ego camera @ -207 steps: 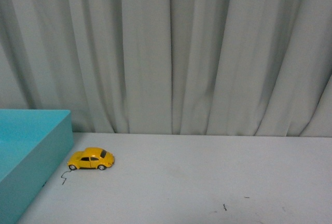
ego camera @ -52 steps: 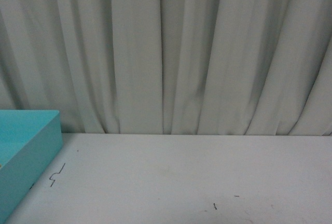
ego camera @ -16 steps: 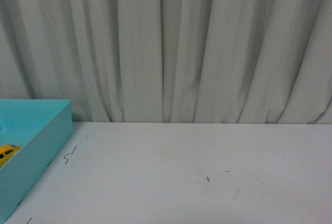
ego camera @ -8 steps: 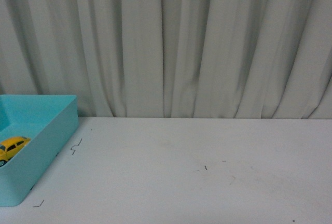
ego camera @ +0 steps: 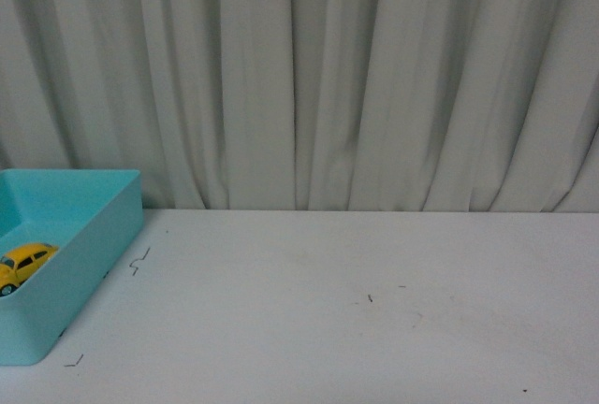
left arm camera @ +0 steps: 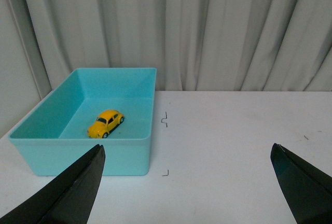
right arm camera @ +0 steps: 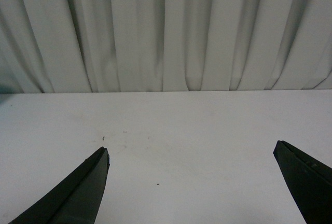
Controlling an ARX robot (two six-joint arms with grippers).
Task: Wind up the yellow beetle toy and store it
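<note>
The yellow beetle toy [ego camera: 21, 264] sits on its wheels on the floor of the turquoise box [ego camera: 89, 254] at the far left of the table. In the left wrist view the toy [left arm camera: 105, 123] lies inside the box [left arm camera: 124, 154], well beyond my left gripper [left arm camera: 187, 154], which is open and empty above the white table. My right gripper [right arm camera: 191, 154] is open and empty over bare table; the toy does not show there. Neither arm shows in the front view.
The white table [ego camera: 356, 301] has small dark marks [ego camera: 138, 261] next to the box. A grey pleated curtain [ego camera: 309, 77] hangs along the table's far edge.
12.6 s ago the toy stood on the table beside the box; now it lies inside the box. Over the last second the front view has barely changed.
</note>
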